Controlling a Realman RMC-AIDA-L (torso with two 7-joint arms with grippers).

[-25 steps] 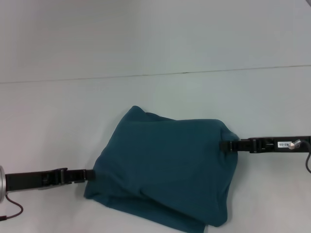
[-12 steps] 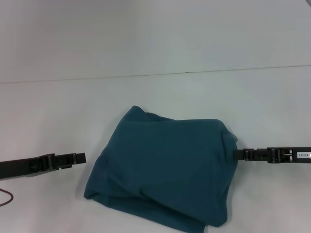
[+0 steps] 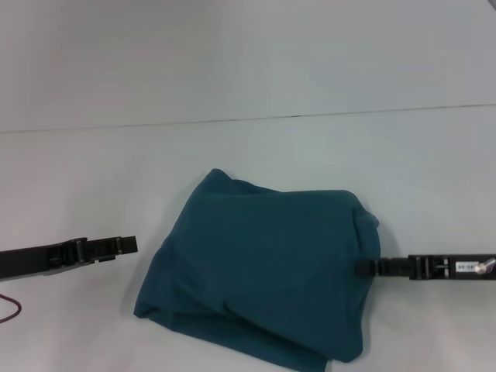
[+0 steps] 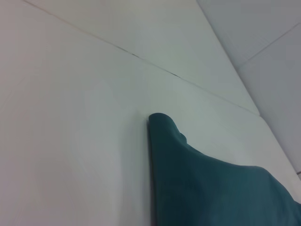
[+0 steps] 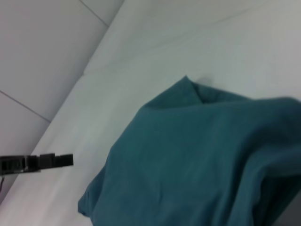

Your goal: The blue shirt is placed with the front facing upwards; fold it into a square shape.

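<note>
1. Head view shows the dark teal-blue cotton shirt lying folded into a rough, slightly skewed square on the pale grey counter, plain side up, no lettering visible.
2. Its near edge shows stacked layers, with a lower fold sticking out along the front, and the far left corner rises to a rounded point.
3. Left tool hangs just beside the shirt's left edge, apart from the cloth; its tip looks narrow and holds nothing, but whether it is open or closed I cannot tell.
4. Right tool has its tip at the shirt's right edge, over or against the cloth; whether it grips the fabric I cannot tell.
5. Right wrist view shows the shirt's rumpled top and, beyond it, the left tool clear of the cloth over bare counter.
6. Left wrist view shows only the shirt's pointed corner on the counter.
</note>
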